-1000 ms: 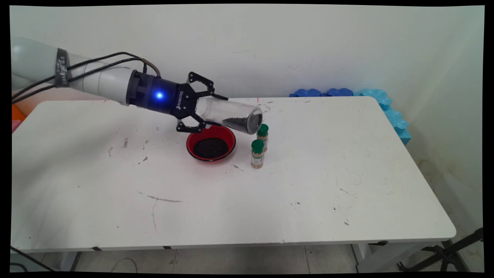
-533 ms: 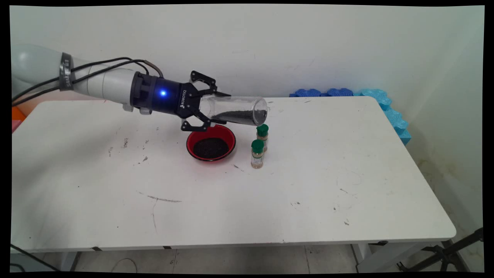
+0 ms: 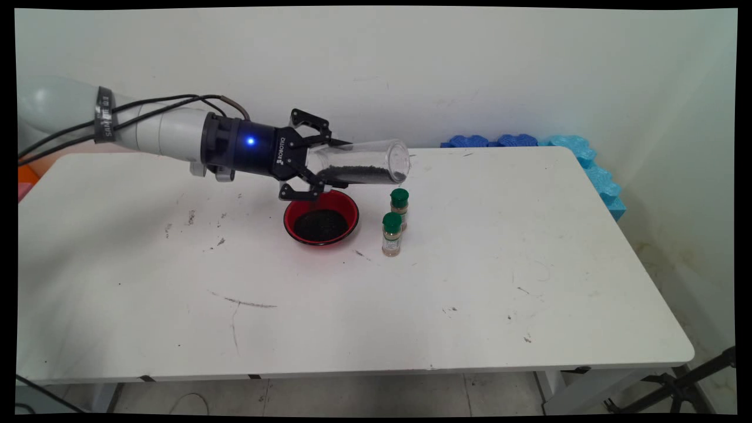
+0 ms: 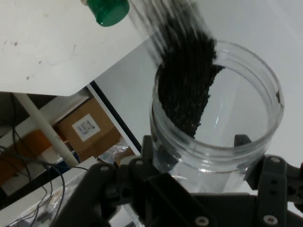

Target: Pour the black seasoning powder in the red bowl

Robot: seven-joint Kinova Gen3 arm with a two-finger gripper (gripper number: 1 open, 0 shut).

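Observation:
My gripper (image 3: 320,167) is shut on a clear plastic jar (image 3: 361,163) that lies almost level in the air, its mouth pointing left. Black grains (image 3: 355,174) rest along the jar's lower side. In the hand view the jar (image 4: 222,127) is right of centre between my fingers (image 4: 147,156), with the dark grains (image 4: 187,85) piled along its left wall. Just below the gripper sits a red bowl (image 3: 321,218) holding black grains. Two small spice bottles with green caps (image 3: 399,207) (image 3: 392,234) stand right of the bowl, under the jar's closed end. One green cap (image 4: 109,10) shows in the hand view.
The white table (image 3: 470,282) carries scuff marks. Blue foam pieces (image 3: 529,141) lie along its back right corner against the wall. Black cables (image 3: 147,106) run along the arm. A tripod leg (image 3: 675,385) stands on the floor at the lower right.
The jar has swung up from a downward tilt to nearly level, and the grains have slid toward its mouth. The gripper moved a little to the right.

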